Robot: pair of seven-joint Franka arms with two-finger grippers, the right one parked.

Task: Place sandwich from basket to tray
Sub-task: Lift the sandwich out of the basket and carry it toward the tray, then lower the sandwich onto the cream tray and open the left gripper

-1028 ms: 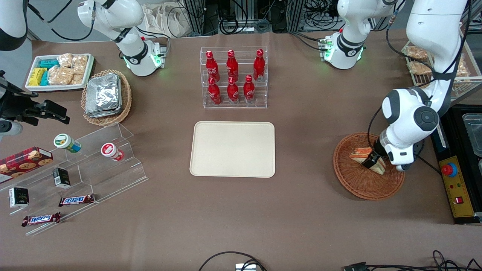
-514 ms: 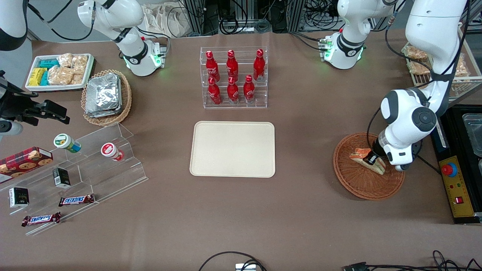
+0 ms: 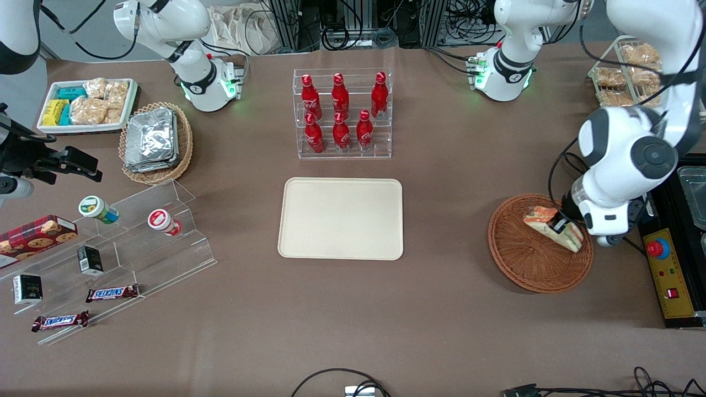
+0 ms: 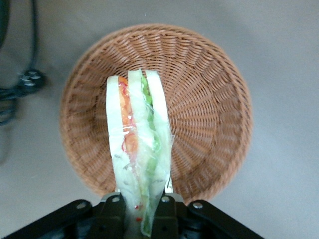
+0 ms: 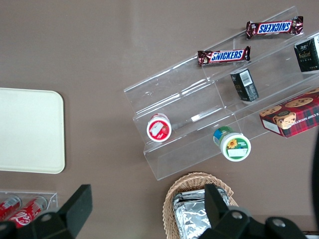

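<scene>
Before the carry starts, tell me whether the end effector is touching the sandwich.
Touching. In the left wrist view the end effector has a finger on either side of the sandwich, pressing its wrap, with the sandwich above the basket.

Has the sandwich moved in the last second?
Yes. The sandwich, clamped by the gripper, has risen and shifted toward the working arm's rim of the basket.

The left arm's gripper (image 3: 561,226) hangs low, wrist bent downward — fingers clamped together on something.
</scene>
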